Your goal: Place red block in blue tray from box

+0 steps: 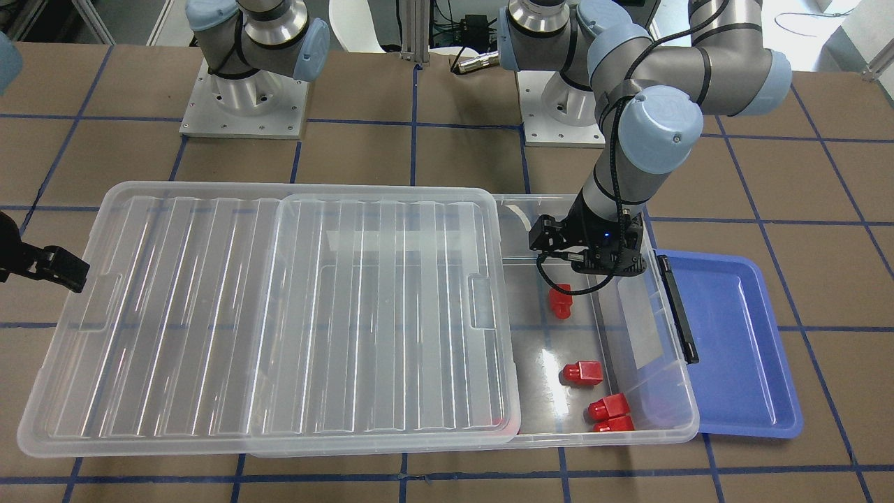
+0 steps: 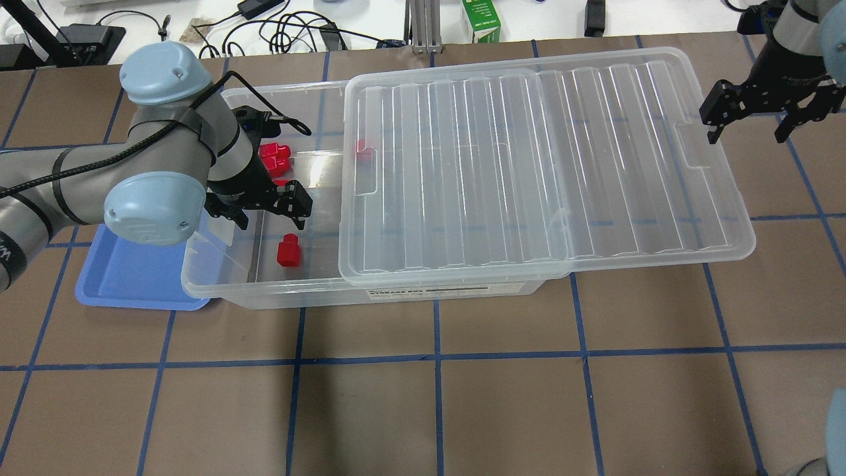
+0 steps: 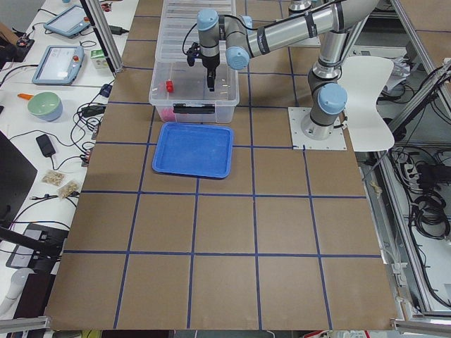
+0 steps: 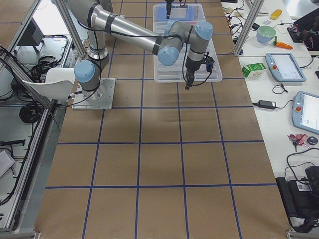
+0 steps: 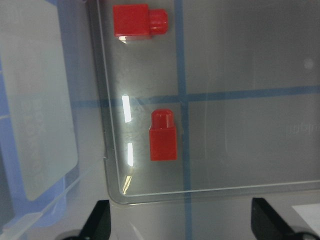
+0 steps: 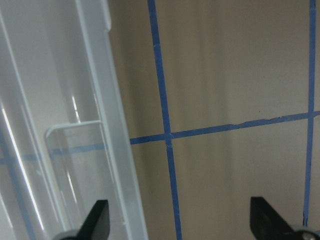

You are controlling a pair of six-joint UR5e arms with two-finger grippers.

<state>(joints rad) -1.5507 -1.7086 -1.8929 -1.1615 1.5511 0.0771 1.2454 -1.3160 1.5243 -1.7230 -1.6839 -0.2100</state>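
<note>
- Brown surface (image 2: 462,396) gridded in blue tape beneath everything, taken from overhead.
- At its middle, the box (image 2: 225,291), with the ribbed lid (image 2: 529,165) sitting offset toward 3 o'clock and the 9 o'clock end uncovered.
- Just beside that end, at 9 o'clock, the blue tray (image 2: 132,291); nothing red in it yet.
- Inside the uncovered end, a lone red block (image 2: 288,250) lying flat on the box floor, toward 6 o'clock, with more red blocks (image 2: 274,158) bunched toward 12 o'clock.
- Over that same end, the left gripper (image 2: 261,210), jaws apart and holding nothing. By its wrist view, the lone block sits toward 12 o'clock of the jaws, roughly centred between them.
- Well off at 3 o'clock, past the lid's far edge, the right gripper (image 2: 750,125), jaws likewise apart and empty.
- Judged progress: way into the box made, nothing grasped, nothing delivered.
- Left to do, on that reading: lower onto the block, close, lift clear of the box wall, carry toward 9 o'clock, release in the tray.
</note>
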